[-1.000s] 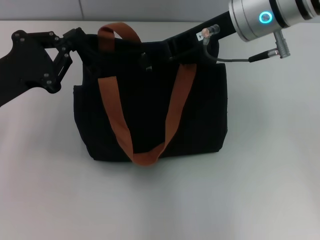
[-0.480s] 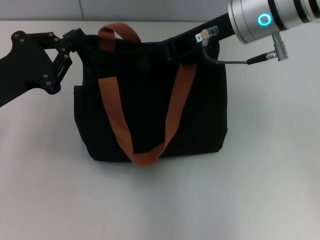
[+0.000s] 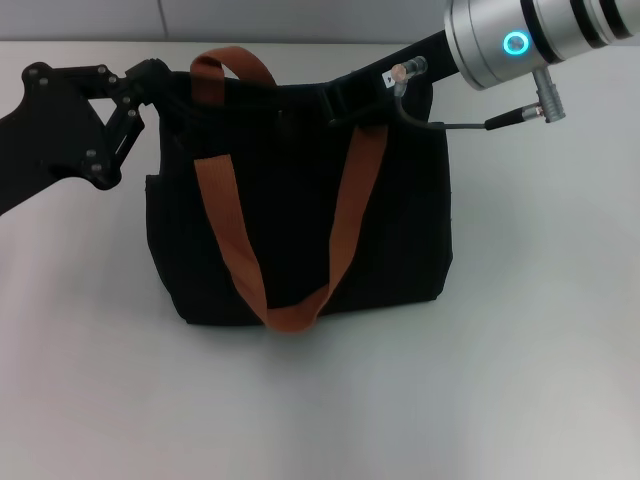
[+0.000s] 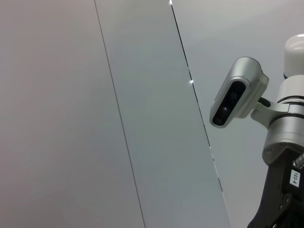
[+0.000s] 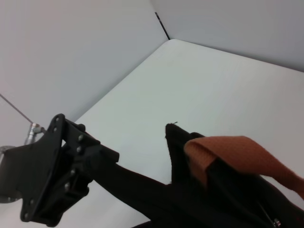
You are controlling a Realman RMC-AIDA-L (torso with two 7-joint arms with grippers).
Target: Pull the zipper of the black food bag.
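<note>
Black food bag (image 3: 300, 215): you have it standing upright on the white bench (image 3: 520, 380), roughly centre in your head view, boxy, with the front panel facing you. Two rust-brown strap handles (image 3: 345, 225); the near one hangs down the front in a long loop, the far one arches over the top left edge.

Zipper: runs along the bag's top edge. You cannot pick out the pull tab in the head view; in the right wrist view a small silver glint (image 5: 275, 221) sits on the dark top seam near the strap, too small to confirm as the tab.

Left gripper (image 3: 150, 75): at the bag's upper left corner, its black linkage pinching the fabric there. Its fingers are clamped on it. The right wrist view shows the same gripper (image 5: 102, 154) meeting the taut black fabric.

Right gripper (image 3: 345, 100): reaching in from the upper right, down on the top edge of the bag near the right strap. Its finger state cannot be told; dark parts merge with the bag.
</note>
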